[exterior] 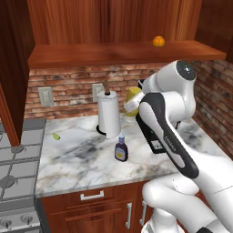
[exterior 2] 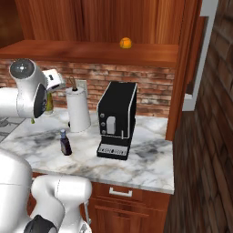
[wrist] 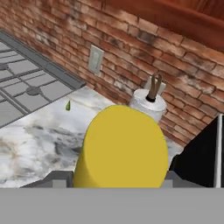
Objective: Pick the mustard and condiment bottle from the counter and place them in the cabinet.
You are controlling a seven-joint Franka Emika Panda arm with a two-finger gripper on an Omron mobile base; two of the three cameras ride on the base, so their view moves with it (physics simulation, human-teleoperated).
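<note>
The gripper (wrist: 120, 181) pinches the mustard (wrist: 121, 148) between its jaws, up off the counter (exterior: 82, 154), so it can go in the cabinet (exterior: 113, 52) above.

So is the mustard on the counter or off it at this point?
Off it. The mustard hangs in the air above the counter, held by the tool; the condiment bottle stands upright on the marble.

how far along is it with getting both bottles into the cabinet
Nothing is in the cabinet yet; only an orange sits on its shelf. In hand: the gripper holds the mustard above the counter. Left: shelving it, then the condiment bottle, standing by the paper towel roll.
</note>
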